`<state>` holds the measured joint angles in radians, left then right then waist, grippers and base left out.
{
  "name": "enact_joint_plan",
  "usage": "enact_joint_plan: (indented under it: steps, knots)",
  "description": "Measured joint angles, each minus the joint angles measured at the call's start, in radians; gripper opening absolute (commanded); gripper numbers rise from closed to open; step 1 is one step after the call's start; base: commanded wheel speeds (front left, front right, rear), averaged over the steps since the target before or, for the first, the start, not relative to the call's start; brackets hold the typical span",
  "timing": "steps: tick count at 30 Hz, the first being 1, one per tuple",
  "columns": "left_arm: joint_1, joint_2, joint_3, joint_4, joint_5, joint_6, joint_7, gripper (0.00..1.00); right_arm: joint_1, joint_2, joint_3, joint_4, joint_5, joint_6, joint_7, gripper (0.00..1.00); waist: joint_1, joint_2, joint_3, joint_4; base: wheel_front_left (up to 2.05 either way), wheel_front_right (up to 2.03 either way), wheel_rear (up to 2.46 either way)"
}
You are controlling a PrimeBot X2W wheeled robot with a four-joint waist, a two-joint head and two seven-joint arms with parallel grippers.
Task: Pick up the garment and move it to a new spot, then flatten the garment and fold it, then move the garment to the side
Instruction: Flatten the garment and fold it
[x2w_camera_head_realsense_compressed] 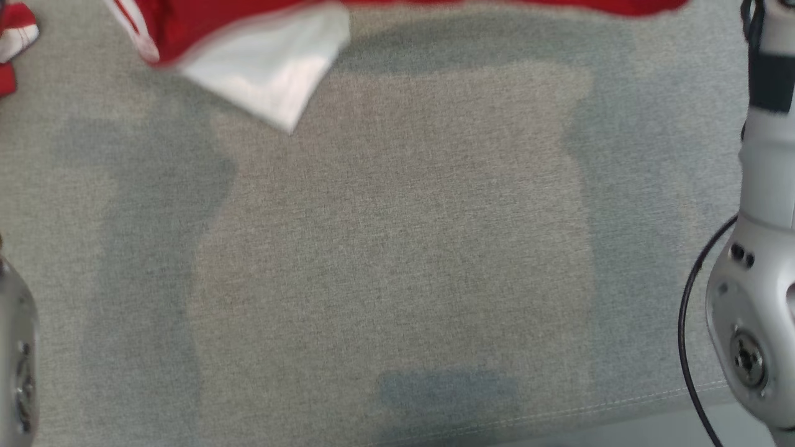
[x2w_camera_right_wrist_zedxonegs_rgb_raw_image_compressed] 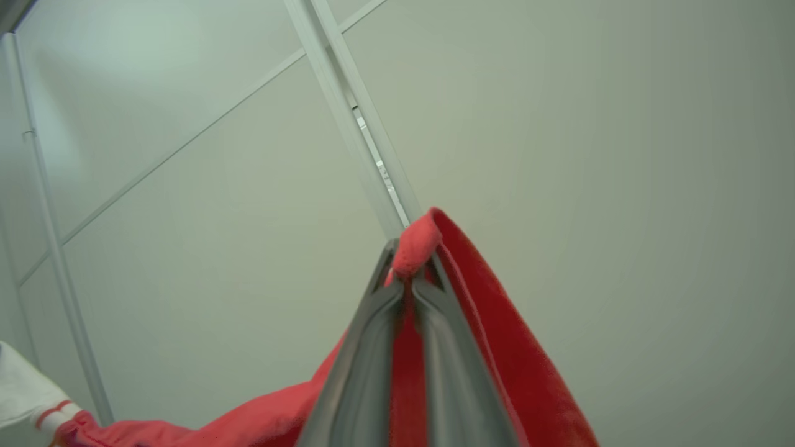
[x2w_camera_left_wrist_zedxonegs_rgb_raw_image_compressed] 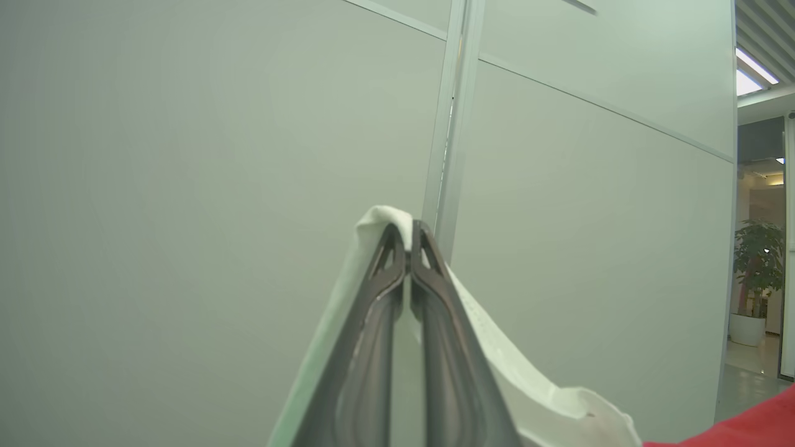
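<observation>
The garment [x2w_camera_head_realsense_compressed: 261, 56] is red with a white panel. It hangs blurred along the top edge of the head view, above the grey cloth surface [x2w_camera_head_realsense_compressed: 397, 248], and a red and white piece [x2w_camera_head_realsense_compressed: 15, 37] shows at the top left corner. In the left wrist view my left gripper [x2w_camera_left_wrist_zedxonegs_rgb_raw_image_compressed: 410, 248] is shut on a white fold of the garment [x2w_camera_left_wrist_zedxonegs_rgb_raw_image_compressed: 528, 385], raised against a pale wall. In the right wrist view my right gripper [x2w_camera_right_wrist_zedxonegs_rgb_raw_image_compressed: 410, 273] is shut on a red edge of the garment [x2w_camera_right_wrist_zedxonegs_rgb_raw_image_compressed: 497, 323], which drapes down over its fingers.
My pale right forearm [x2w_camera_head_realsense_compressed: 764, 248] with a black cable stands at the right edge of the head view, and a joint of the left arm [x2w_camera_head_realsense_compressed: 15, 347] shows at the lower left. The surface's front seam [x2w_camera_head_realsense_compressed: 621, 410] runs along the bottom. A potted plant [x2w_camera_left_wrist_zedxonegs_rgb_raw_image_compressed: 754, 279] stands far off.
</observation>
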<state>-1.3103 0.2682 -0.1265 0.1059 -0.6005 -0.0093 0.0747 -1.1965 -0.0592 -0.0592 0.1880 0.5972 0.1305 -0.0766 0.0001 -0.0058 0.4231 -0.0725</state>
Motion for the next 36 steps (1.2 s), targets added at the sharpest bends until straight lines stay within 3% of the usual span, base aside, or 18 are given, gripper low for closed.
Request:
enact_joint_plan:
  steps: [7, 16, 25, 30, 36]
  knots:
    - [-0.283, -0.009, -0.015, 0.275, 0.086, -0.02, -0.165, 0.0, -0.338, 0.007, -0.032, 0.368, -0.096, 0.0, -0.153, 0.0, 0.0001, 0.0, 0.118, 0.028, 0.0, 0.0, 0.0]
    - [-0.233, -0.071, -0.001, 0.408, 0.02, -0.082, -0.298, 0.0, -0.334, -0.005, -0.026, 0.591, -0.124, 0.0, -0.182, 0.0, 0.0001, 0.0, 0.244, 0.085, 0.0, 0.0, 0.0]
    - [0.092, -0.067, 0.037, 0.198, -0.086, -0.115, -0.332, 0.0, -0.06, -0.048, 0.038, 0.417, 0.021, 0.0, -0.186, 0.0, 0.0002, 0.0, 0.324, 0.132, 0.0, 0.0, 0.0]
    - [0.257, -0.055, 0.05, 0.03, -0.117, -0.119, -0.333, 0.0, 0.101, -0.089, 0.048, 0.282, 0.09, 0.0, -0.186, 0.0, 0.0, 0.0, 0.302, 0.132, 0.0, 0.0, 0.0]
    - [0.475, -0.04, 0.033, -0.121, -0.125, -0.119, -0.334, 0.0, 0.297, -0.075, 0.06, 0.14, 0.115, 0.0, -0.186, 0.0, 0.0, 0.0, 0.25, 0.12, 0.0, 0.0, 0.0]
